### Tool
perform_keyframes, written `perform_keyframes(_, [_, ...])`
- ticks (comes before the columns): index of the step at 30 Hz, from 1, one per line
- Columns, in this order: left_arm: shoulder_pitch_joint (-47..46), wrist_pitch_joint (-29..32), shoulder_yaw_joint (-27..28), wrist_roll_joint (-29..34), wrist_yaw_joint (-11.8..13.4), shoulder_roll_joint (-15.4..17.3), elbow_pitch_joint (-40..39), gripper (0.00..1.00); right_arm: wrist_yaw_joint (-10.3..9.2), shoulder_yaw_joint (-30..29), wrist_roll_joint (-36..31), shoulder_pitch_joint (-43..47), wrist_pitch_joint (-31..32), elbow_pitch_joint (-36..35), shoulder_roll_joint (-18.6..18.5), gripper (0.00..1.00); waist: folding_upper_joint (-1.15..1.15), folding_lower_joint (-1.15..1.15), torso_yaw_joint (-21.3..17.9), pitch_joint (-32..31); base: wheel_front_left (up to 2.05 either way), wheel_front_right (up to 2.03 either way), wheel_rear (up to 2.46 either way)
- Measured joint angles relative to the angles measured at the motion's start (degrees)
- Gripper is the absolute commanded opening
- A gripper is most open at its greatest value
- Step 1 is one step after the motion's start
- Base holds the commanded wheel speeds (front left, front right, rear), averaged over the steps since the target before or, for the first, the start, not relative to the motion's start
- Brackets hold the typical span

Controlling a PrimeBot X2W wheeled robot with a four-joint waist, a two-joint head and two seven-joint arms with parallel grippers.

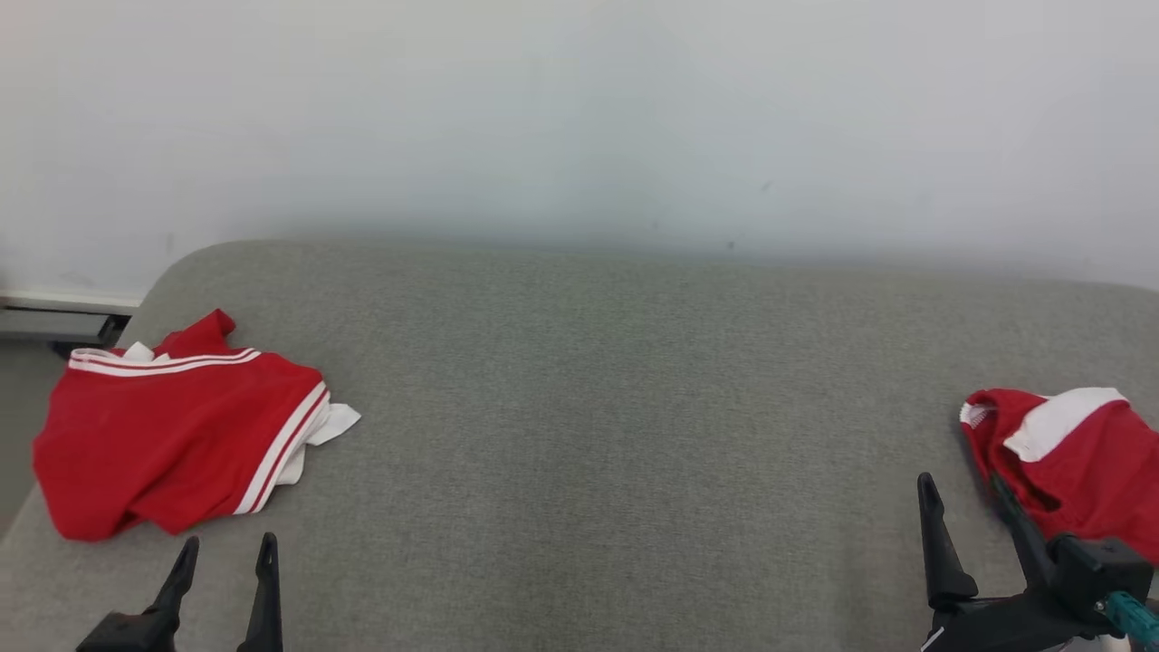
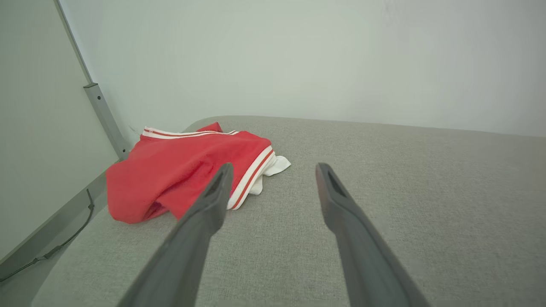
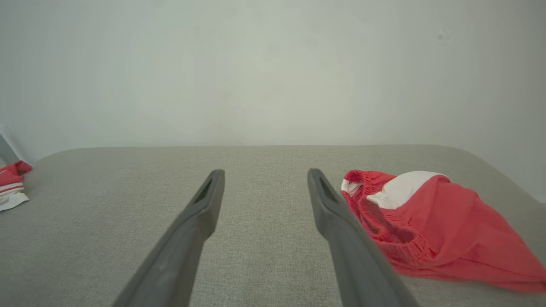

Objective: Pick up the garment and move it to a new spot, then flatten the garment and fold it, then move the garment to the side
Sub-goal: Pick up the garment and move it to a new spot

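A crumpled red garment with white stripes point(image 1: 172, 426) lies at the far left of the grey fabric surface point(image 1: 589, 407). My left gripper point(image 1: 228, 543) stands open just in front of it, with nothing between its fingers; in the left wrist view the striped garment point(image 2: 183, 170) lies ahead and left of the open left gripper point(image 2: 275, 167). A second red garment with a white patch point(image 1: 1077, 480) is bunched at the far right. My right gripper point(image 1: 962, 484) is open beside it, its outer finger at the cloth's edge. In the right wrist view this garment point(image 3: 439, 221) lies right of the open right gripper point(image 3: 265, 172).
A pale wall rises behind the surface. A grey metal post point(image 2: 104, 115) and a dark cable point(image 2: 64, 243) run along the left edge, past the striped garment. The surface's corners are rounded at the back. The striped garment's corner point(image 3: 10, 183) is at the right wrist view's left edge.
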Motion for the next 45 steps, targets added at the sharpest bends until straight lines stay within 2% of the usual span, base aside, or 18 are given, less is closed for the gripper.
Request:
perform_keyframes(14, [0.14, 1.99, 1.99, 0.01, 0.01, -0.03, -0.1, 1.0, 0.87, 1.35, 0.6, -0.51, 1.57, 2.24, 0.25, 1.0, 0.0, 0.0, 11.17, -0.82, 0.0, 0.0, 0.0])
perform_keyframes(22, [1.71, 1.97, 6.78, -0.1, 0.05, 0.03, -0.64, 1.0, 1.88, 3.74, 0.57, -6.25, 3.63, 3.68, 0.47, 1.0, 0.0, 0.0, 16.62, -0.23, 0.0, 0.0, 0.0])
perform_keyframes(29, [2.49, 1.88, 9.93, -0.09, 0.05, -1.03, -1.19, 1.0, 2.9, 4.97, 0.52, -8.2, 4.54, 6.01, 0.56, 1.0, 0.0, 0.0, 18.28, 0.64, 0.0, 0.0, 0.0])
perform_keyframes(45, [2.71, 1.93, 11.01, -0.54, 0.05, -3.22, -2.07, 1.0, 4.9, 6.48, 0.52, -11.18, 5.09, 8.53, 1.07, 1.0, 0.0, 0.0, 18.8, 1.51, 0.0, 0.0, 0.0])
